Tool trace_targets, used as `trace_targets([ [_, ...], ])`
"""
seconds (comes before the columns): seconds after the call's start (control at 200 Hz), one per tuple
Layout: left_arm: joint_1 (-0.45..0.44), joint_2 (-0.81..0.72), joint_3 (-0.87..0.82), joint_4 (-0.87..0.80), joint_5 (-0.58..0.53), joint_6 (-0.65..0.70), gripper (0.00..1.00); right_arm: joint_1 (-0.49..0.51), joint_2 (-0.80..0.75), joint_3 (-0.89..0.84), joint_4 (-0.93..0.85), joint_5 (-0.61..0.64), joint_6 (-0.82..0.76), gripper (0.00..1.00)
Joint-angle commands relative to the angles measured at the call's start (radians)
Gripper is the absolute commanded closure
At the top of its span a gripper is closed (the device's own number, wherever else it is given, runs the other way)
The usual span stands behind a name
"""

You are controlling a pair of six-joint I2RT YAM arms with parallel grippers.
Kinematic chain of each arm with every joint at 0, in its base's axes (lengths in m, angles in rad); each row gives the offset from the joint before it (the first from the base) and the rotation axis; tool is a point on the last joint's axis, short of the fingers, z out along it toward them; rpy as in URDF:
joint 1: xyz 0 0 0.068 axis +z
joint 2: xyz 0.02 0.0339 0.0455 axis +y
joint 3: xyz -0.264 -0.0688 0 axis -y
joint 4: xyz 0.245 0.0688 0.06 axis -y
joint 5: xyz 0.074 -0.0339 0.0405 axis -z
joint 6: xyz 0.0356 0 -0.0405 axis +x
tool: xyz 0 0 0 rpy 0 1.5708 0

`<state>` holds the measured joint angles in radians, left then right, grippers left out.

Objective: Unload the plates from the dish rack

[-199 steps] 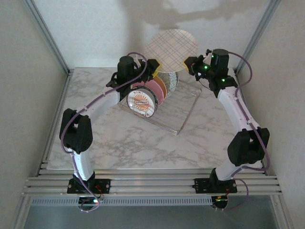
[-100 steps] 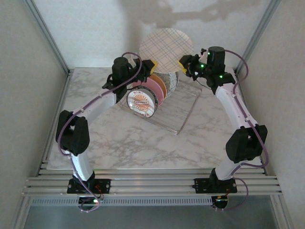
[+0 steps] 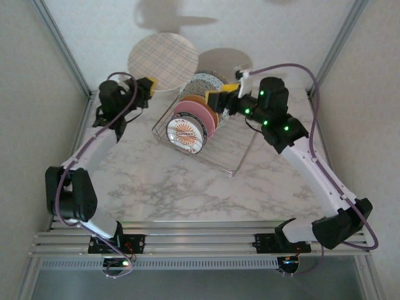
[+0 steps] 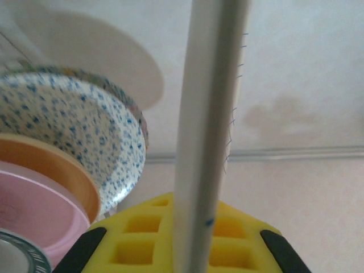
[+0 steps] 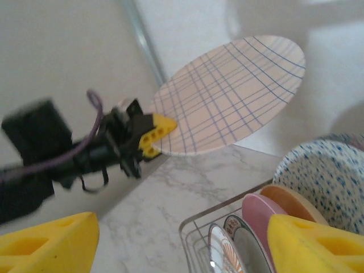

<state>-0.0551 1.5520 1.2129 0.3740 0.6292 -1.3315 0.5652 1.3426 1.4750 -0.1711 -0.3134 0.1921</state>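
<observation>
Grey-veined white marble tabletop (image 3: pixel 187 187), pale walls (image 3: pixel 25 125), aluminium corner posts (image 3: pixel 62 49), soft shadows (image 3: pixel 164 14) on the back wall (image 3: pixel 281 31).

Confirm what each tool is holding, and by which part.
Left tool grips the checked plate by its rim, clear of the rack. Right tool is open, holding nothing.

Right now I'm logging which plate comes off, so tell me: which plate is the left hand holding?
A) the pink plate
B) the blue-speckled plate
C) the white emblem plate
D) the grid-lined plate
D: the left hand is shut on the rim of the grid-lined plate, held in the air to the left of the dish rack. The pink plate, emblem plate and blue-speckled plate stand in the rack.
</observation>
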Motion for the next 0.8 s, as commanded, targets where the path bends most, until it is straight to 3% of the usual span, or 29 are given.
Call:
trace_targets([
  [0.0,0.067,-0.069,-0.074,0.05,0.003,0.028,1.0,0.071,0.015,-0.012,-0.016,0.094,-0.309,0.2],
  [0.33,0.221,-0.101,-0.337,0.107,-0.107,0.087,1.0,0.225,0.093,0.065,-0.084,0.108,-0.416,0.2],
  [0.566,0.286,0.003,-0.441,0.237,-0.105,0.12,1.0,0.276,0.134,0.115,-0.114,0.161,-0.413,0.2],
  [0.796,0.3,0.151,-0.407,0.302,-0.08,0.145,1.0,0.288,0.134,0.125,-0.128,0.166,-0.402,0.2],
])
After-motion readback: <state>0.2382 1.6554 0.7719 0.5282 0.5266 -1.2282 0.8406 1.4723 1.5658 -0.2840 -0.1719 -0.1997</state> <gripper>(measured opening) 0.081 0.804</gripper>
